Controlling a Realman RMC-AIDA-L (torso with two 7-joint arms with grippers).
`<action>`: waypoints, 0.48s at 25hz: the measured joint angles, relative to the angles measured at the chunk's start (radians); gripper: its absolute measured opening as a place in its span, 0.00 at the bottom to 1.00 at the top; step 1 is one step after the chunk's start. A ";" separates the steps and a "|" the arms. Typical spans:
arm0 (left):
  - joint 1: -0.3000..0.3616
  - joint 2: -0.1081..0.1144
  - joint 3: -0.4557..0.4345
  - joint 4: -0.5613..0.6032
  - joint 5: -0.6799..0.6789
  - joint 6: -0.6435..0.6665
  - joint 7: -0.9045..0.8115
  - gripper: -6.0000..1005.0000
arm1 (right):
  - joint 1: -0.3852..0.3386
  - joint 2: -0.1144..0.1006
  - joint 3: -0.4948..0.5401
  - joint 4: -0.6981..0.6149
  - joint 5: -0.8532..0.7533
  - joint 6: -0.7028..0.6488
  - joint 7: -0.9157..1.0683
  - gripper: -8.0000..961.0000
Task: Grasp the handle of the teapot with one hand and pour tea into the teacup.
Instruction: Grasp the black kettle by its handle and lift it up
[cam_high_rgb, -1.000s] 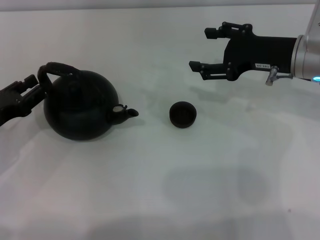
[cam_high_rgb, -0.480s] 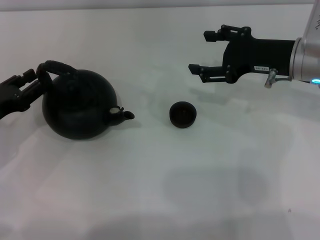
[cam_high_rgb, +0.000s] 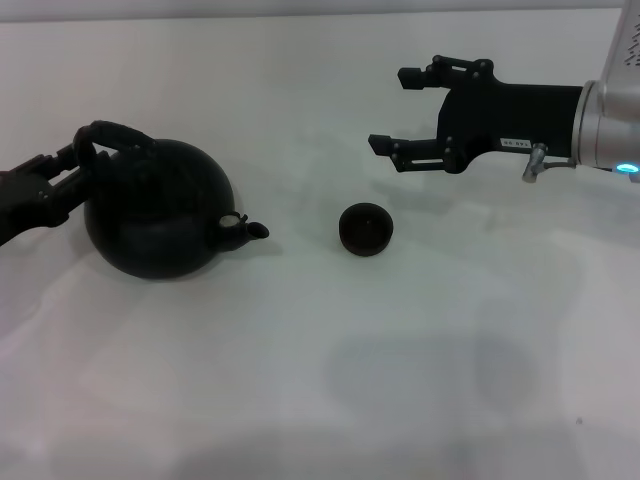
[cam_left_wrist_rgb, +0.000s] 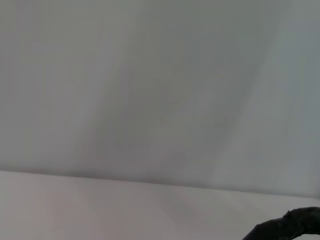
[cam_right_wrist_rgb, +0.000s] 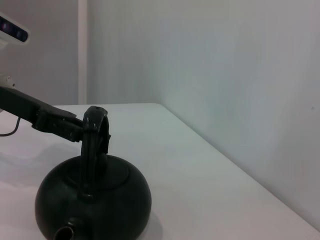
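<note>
Pincer on your left is closing around the handle of the teapot, which sits on the counter at frame left. Right pincer hovers released above the teacup. Next, lift and tip the spout toward it.

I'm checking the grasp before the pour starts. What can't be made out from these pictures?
- Left gripper at the handle: dark on dark in the head view, closure unclear.
- Teapot: its base is cut off by the right wrist view's edge.
- Teacup: contents too dark to tell.
- Left wrist view: only a sliver of handle.
</note>
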 joint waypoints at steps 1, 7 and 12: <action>-0.002 0.000 0.000 0.006 0.011 0.000 -0.004 0.52 | -0.001 0.000 0.000 0.000 0.000 0.001 0.000 0.91; -0.006 0.000 0.002 0.034 0.040 0.000 -0.013 0.52 | -0.004 0.000 -0.002 0.000 0.000 0.002 -0.001 0.91; -0.009 0.000 0.002 0.046 0.044 0.000 -0.017 0.52 | -0.006 0.000 -0.006 0.000 0.001 0.003 -0.001 0.91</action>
